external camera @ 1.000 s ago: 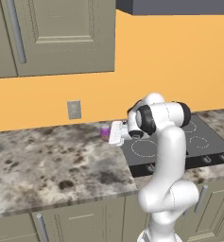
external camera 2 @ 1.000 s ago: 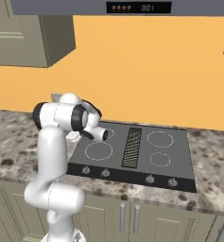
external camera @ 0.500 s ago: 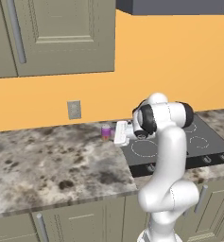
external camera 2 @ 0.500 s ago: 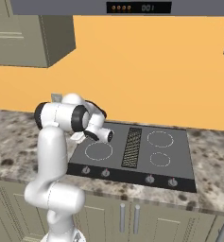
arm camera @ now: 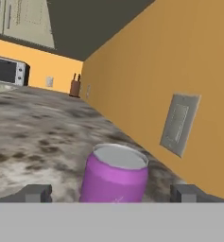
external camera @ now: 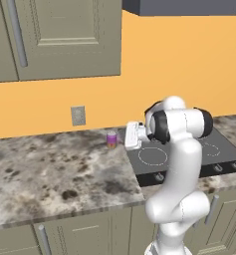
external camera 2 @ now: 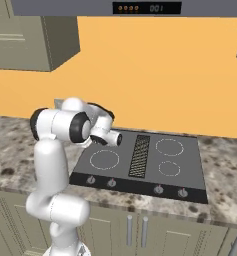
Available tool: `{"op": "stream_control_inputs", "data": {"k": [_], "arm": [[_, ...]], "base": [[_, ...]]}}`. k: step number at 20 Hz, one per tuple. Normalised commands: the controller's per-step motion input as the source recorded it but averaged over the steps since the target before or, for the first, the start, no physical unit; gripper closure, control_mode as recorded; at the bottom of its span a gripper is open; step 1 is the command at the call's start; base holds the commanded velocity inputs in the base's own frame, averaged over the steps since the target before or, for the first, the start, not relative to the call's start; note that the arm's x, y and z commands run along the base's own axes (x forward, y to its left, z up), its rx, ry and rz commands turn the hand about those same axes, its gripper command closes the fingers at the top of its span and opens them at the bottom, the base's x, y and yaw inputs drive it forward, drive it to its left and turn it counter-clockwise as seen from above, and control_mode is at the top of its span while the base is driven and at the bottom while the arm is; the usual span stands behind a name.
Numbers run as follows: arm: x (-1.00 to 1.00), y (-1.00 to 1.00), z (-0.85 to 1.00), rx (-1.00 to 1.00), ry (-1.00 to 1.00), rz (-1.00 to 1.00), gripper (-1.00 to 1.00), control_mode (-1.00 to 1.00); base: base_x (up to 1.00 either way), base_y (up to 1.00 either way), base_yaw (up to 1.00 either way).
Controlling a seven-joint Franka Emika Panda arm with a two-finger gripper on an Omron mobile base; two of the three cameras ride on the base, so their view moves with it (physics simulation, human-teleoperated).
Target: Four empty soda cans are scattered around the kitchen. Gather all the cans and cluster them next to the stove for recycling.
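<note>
can: purple-pink soda can (arm camera: 114, 175) is seen upright on the granite counter (external camera: 55, 169), just left of the stove (external camera 2: 150, 160), near the wall outlet (external camera: 78, 115).
handling: judged light, thin-walled and easily dented; smooth sides likely slippery; best taken at mid-height across the body.
gripper: gripper (arm camera: 111, 193) is spread wide, nothing held; fingertips (arm camera: 35, 193) are seen either side of the can, apart from it.
arm pose: elbow raised, forearm folded, hand held level, pointed at the can.
</note>
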Motion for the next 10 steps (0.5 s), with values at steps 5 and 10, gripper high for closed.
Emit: {"op": "stream_control_inputs", "data": {"k": [5,10], "arm": [[-0.36,-0.19,0.54,-0.11,-0.04,0.0,-1.0,-1.0],[-0.42,-0.21,0.54,-0.11,-0.11,0.0,-1.0,-1.0]], "base": [[0.0,0.0,0.0],[0.0,0.0,0.0]]}}
